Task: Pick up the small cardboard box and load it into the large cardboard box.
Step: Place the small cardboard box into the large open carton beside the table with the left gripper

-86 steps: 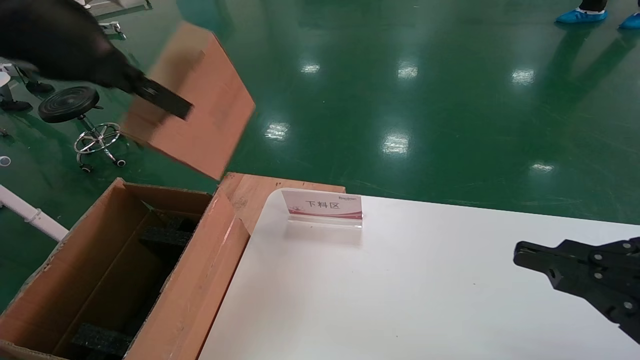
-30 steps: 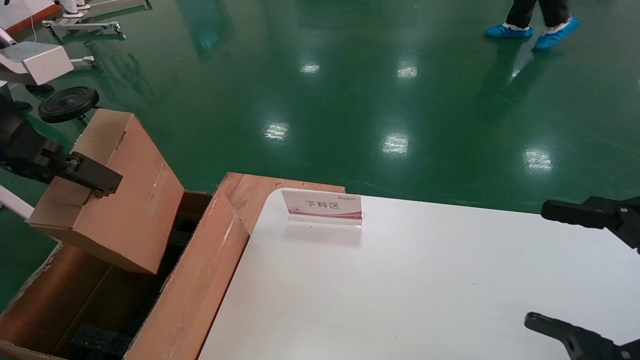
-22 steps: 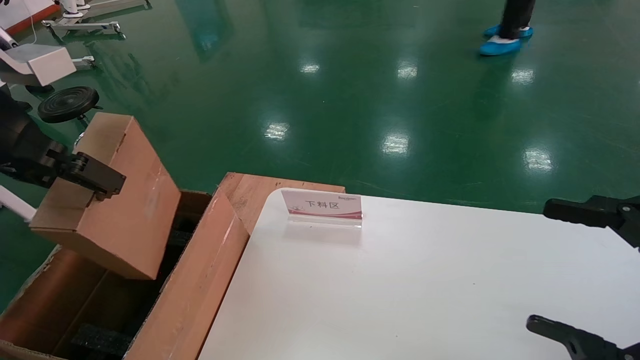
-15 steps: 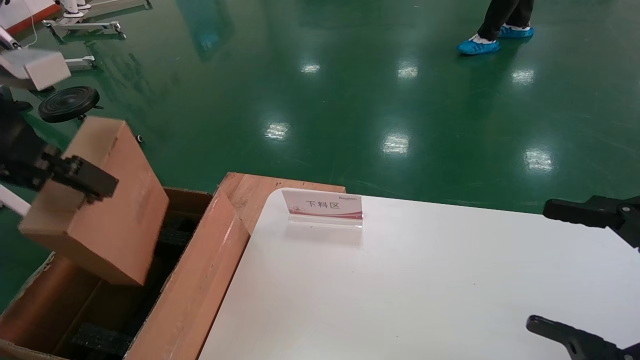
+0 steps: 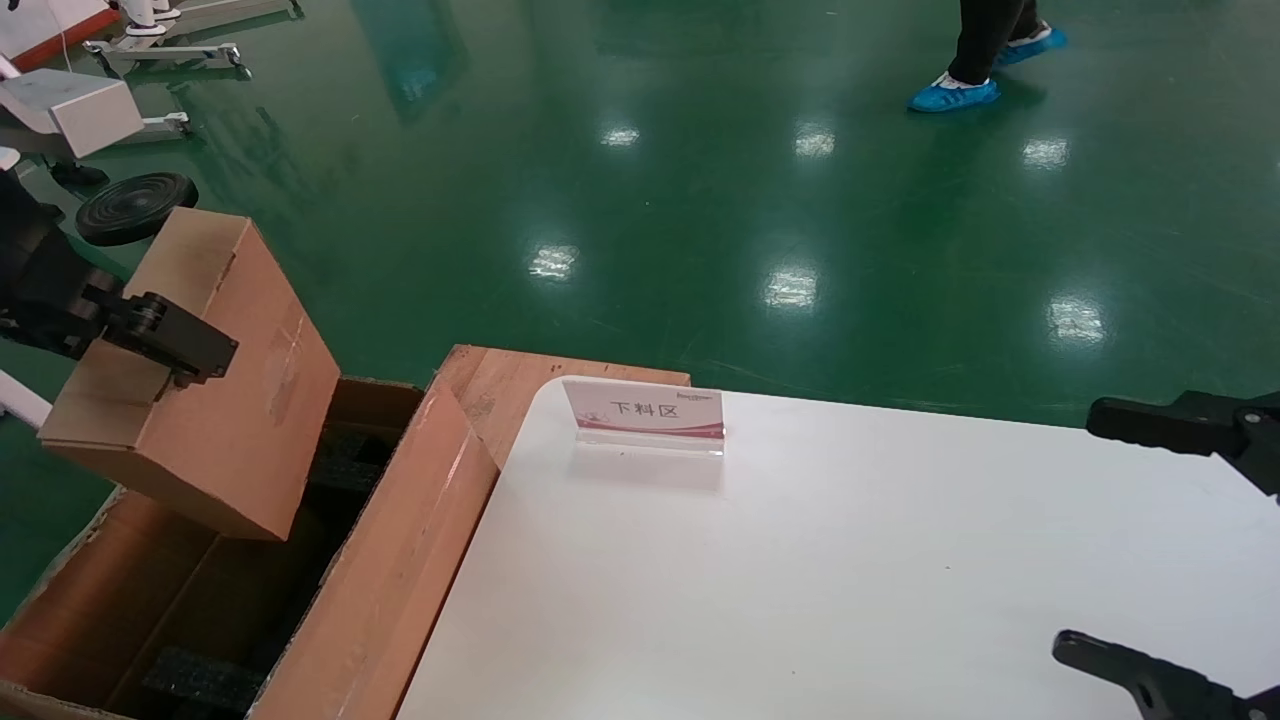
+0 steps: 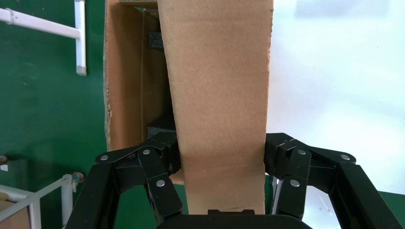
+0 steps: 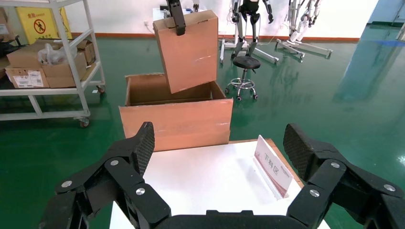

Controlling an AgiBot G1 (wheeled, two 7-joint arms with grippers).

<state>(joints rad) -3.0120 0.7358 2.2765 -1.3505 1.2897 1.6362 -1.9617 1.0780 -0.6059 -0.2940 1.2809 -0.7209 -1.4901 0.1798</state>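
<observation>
Left gripper (image 6: 220, 162) has its fingers (image 6: 160, 157) clamped on the small cardboard box (image 5: 200, 385), holding it tilted in the air over the open large cardboard box (image 5: 390, 560), lower corner dipping toward the opening. Right gripper (image 7: 217, 148) hangs over the white table (image 5: 800, 560), fingers wide apart. Sign (image 5: 645, 412) stands at the table's far edge.
</observation>
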